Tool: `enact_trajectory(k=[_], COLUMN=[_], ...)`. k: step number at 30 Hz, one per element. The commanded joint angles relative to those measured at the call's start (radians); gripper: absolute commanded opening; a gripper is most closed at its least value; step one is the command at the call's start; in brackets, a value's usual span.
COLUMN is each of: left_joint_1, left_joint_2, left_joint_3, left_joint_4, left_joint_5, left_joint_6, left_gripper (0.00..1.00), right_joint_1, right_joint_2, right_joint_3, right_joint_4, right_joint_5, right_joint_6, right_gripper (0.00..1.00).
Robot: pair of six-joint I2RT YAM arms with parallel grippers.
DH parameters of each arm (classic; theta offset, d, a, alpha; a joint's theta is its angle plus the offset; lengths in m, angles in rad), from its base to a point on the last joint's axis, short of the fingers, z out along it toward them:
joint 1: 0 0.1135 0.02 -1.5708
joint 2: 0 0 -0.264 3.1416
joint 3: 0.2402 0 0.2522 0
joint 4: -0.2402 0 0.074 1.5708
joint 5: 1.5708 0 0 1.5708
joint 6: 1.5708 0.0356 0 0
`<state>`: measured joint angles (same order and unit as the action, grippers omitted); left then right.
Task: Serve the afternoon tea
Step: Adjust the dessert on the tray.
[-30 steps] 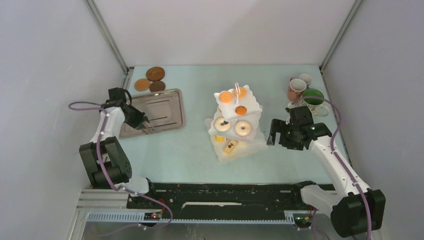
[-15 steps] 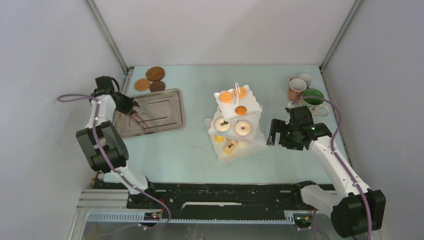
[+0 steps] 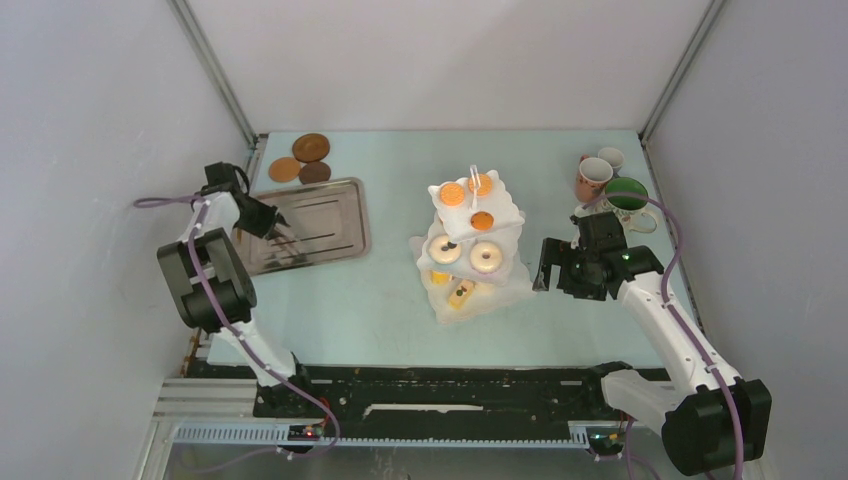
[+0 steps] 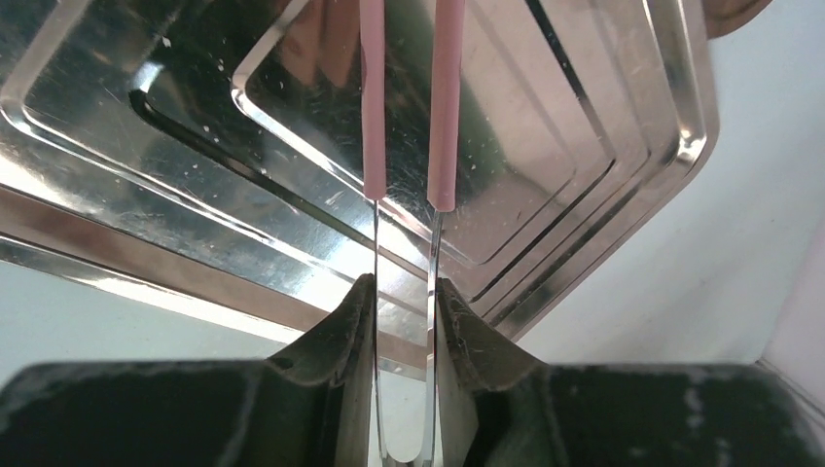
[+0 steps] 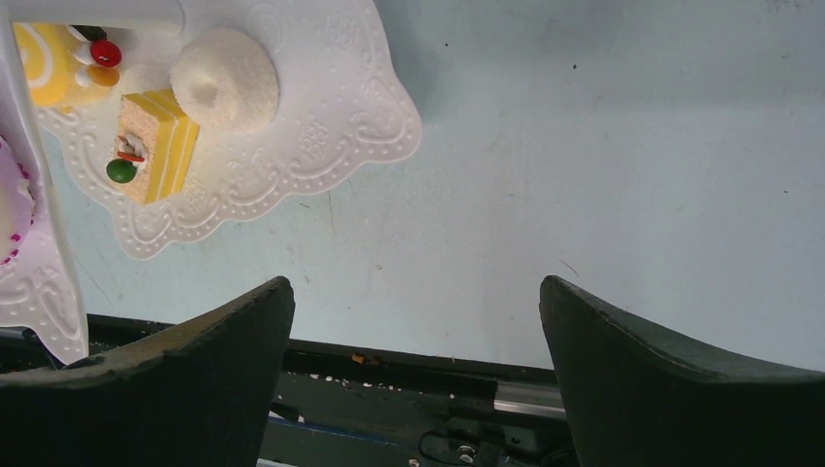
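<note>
The white three-tier stand (image 3: 508,212) stands mid-table with orange biscuits (image 3: 452,193) on top, donuts (image 3: 487,257) in the middle and yellow cakes (image 3: 461,292) at the bottom. My right gripper (image 3: 545,265) is open and empty just right of the stand's base (image 5: 321,117); a yellow cake (image 5: 151,146) shows there. Three mugs stand far right: pink (image 3: 594,178), small pale (image 3: 611,158), green-inside (image 3: 627,197). Three brown coasters (image 3: 311,147) lie far left. My left gripper (image 3: 272,215) is shut on the pink tongs (image 4: 446,117) above the grey tray (image 4: 584,146).
The grey metal tray (image 3: 320,225) lies at the left, just in front of the coasters. Grey walls close in both sides and the back. The black arm rail runs along the near edge (image 5: 409,389).
My left arm has drawn the tongs back from the tray's near edge toward its far left part, then shifted slightly right. The right arm has not moved.
</note>
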<state>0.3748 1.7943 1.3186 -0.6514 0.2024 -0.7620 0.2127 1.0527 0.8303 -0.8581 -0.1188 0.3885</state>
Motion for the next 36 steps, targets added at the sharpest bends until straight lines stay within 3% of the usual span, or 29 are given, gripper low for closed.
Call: enact_trajectory(k=[1, 8, 16, 20, 24, 36], left_joint_1=[-0.016, -0.023, -0.054, -0.049, 0.008, 0.139], left_joint_2=[-0.053, -0.193, -0.354, -0.475, -0.579, -0.541], left_joint_3=[-0.053, -0.185, -0.192, -0.242, -0.347, -0.475], left_joint_4=[-0.004, -0.077, -0.250, -0.264, -0.183, 0.004], left_joint_5=[0.036, 0.075, 0.057, 0.038, 0.101, 0.231], left_joint_6=[0.032, 0.095, 0.331, 0.236, 0.067, -0.135], left_gripper=[0.24, 0.24, 0.25, 0.26, 0.34, 0.33], right_joint_1=[-0.004, -0.002, 0.004, 0.010, 0.013, 0.011], right_joint_2=[-0.007, -0.019, -0.037, -0.036, -0.036, -0.038], right_joint_3=[0.012, 0.012, 0.011, 0.010, 0.010, 0.010], right_joint_4=[0.008, 0.012, 0.016, 0.019, 0.019, 0.020], right_joint_5=[0.001, -0.012, -0.024, -0.030, -0.033, -0.036], right_joint_6=[-0.009, -0.013, -0.014, -0.016, -0.017, -0.021], right_gripper=[1.00, 1.00, 1.00, 1.00, 1.00, 1.00])
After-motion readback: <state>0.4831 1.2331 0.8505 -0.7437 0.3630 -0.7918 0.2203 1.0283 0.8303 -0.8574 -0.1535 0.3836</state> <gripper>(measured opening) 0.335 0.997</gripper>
